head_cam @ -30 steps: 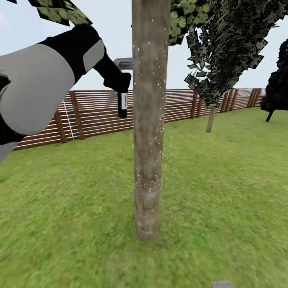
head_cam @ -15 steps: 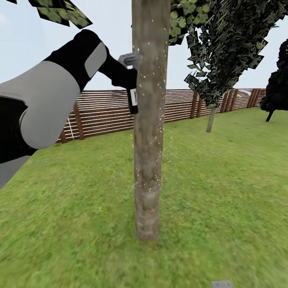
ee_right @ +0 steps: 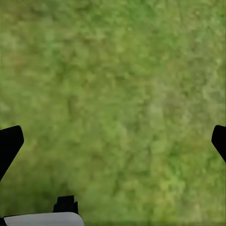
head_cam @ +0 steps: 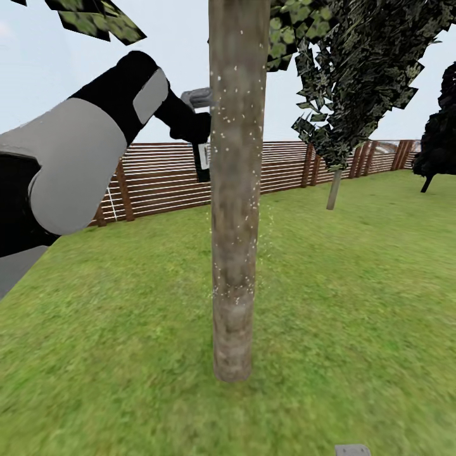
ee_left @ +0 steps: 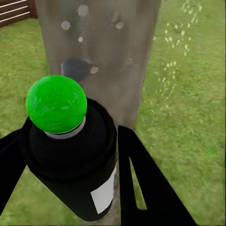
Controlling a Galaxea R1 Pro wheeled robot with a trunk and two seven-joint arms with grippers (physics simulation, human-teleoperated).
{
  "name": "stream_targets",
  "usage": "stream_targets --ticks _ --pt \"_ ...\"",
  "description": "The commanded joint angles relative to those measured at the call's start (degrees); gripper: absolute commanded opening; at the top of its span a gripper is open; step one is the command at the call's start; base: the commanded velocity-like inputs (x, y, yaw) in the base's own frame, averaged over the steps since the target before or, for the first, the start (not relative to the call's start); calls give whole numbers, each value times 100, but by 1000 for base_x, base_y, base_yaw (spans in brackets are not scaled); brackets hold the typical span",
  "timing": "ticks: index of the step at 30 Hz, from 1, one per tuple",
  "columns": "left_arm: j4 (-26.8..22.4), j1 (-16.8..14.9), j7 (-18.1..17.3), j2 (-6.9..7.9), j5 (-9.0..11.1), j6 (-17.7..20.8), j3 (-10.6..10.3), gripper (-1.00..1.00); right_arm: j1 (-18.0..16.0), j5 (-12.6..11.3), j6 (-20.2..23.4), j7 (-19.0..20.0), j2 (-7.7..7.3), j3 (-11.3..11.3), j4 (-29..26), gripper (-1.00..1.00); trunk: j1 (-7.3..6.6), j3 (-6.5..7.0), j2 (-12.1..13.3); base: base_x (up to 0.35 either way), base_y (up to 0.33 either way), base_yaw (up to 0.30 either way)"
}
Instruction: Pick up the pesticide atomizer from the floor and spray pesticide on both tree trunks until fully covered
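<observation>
**Pesticide atomizer up against the trunk, left gripper clamped on it**

Pesticide atomizer (head_cam: 201, 158) is the story, but take the scene in from the big things down. Green lawn (head_cam: 354, 304) runs all the way to a brown slatted fence (head_cam: 158, 177) at the back. Dead centre stands the tree trunk (head_cam: 235, 190), straight, mottled grey-brown, rising out of the top of the head view. White specks of pesticide (head_cam: 244, 136) dot its bark, thick around the upper and middle stretch, with a few flecks hanging in the air just off its right edge. Behind and to the right, a second tree (head_cam: 354, 82) with ragged dark leaves, and a dark bush (head_cam: 440, 139) at the far edge.

Now the left arm (head_cam: 82, 158), raised high, reaching in toward the trunk. Its left gripper (ee_left: 70, 179) is closed around the atomizer's dark body, black fingers (ee_left: 141, 179) pressed on either side, bright green dot on top, white label on the side, the bark just beyond. Over on the other side, the right gripper (ee_right: 113, 141) hangs above bare grass, fingertips spread wide, nothing between them.
</observation>
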Motion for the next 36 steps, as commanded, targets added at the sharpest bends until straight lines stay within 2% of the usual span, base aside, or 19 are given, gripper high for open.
stream_targets --ticks 1,3,7,11,16,21,24,29,36 --pt "510 -3 -2 0 19 -184 18 -100 3 -1 0 0 0 0 0 100 -1 1 -2 0 0 0" --pt "859 155 -2 0 20 -603 21 -100 0 -1 0 0 1 0 0 100 -1 1 -2 0 0 0" --pt "973 553 -14 0 20 -775 16 -100 0 -1 0 0 0 0 0 100 -1 1 -2 0 0 0" --pt "979 636 -48 0 27 -780 3 -100 0 -1 0 0 0 0 0 100 -1 1 -2 0 0 0" --pt "967 647 -599 0 30 -780 -13 -100 1 -1 0 0 1 0 0 100 -1 1 -2 0 0 0" --pt "970 667 -854 0 29 -773 4 -100 1 -1 0 0 1 0 0 100 -1 1 -2 0 0 0" --pt "975 926 -871 0 29 -779 5 -100 0 -1 0 -1 1 0 0 100 -1 1 -2 0 0 0" --pt "981 1542 -873 0 25 -814 2 -100 1 4 0 0 5 0 0 100 -1 1 -2 0 0 0" --pt "982 2474 -840 0 20 -1474 3 -100 0 0 0 0 6 0 0 100 -1 1 -2 0 0 0"
